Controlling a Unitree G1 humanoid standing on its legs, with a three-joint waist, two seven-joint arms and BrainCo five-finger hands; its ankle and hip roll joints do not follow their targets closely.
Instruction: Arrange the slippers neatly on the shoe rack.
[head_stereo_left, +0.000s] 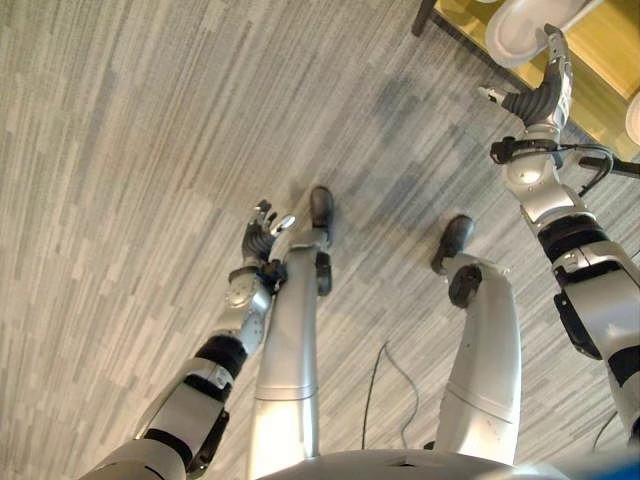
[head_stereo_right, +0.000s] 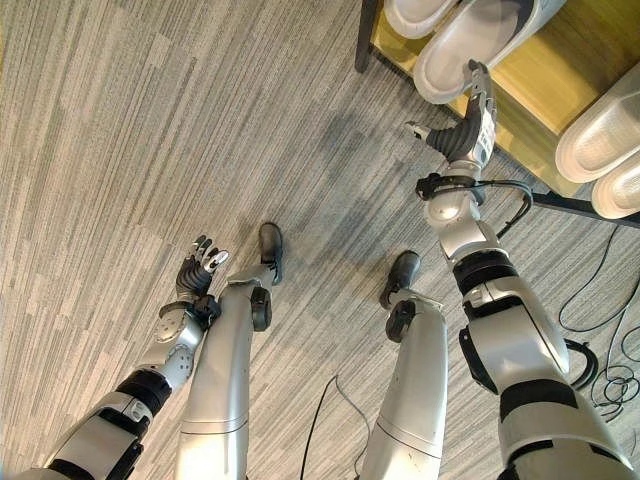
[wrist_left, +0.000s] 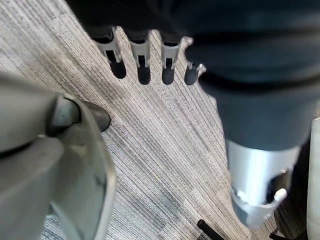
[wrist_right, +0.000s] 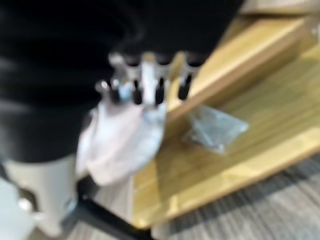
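Note:
A wooden shoe rack (head_stereo_right: 524, 112) with a black frame stands at the upper right. Several white slippers lie on it: one (head_stereo_right: 470, 48) at the near edge, another (head_stereo_right: 410, 14) beside it, two more (head_stereo_right: 606, 128) further right. My right hand (head_stereo_right: 468, 128) reaches up to the rack, open, its straight fingers (head_stereo_right: 483, 88) at the heel end of the near slipper (head_stereo_left: 520, 30). In the right wrist view that white slipper (wrist_right: 120, 140) rests on the wooden shelf (wrist_right: 235, 155) just past the fingers (wrist_right: 150, 85). My left hand (head_stereo_left: 262, 236) hangs low over the floor, open and holding nothing.
Grey striped carpet (head_stereo_left: 150, 130) covers the floor to the left and in front of the rack. A black rack leg (head_stereo_right: 365, 35) comes down at the rack's left corner. A crumpled clear wrapper (wrist_right: 214, 128) lies on the shelf near the slipper.

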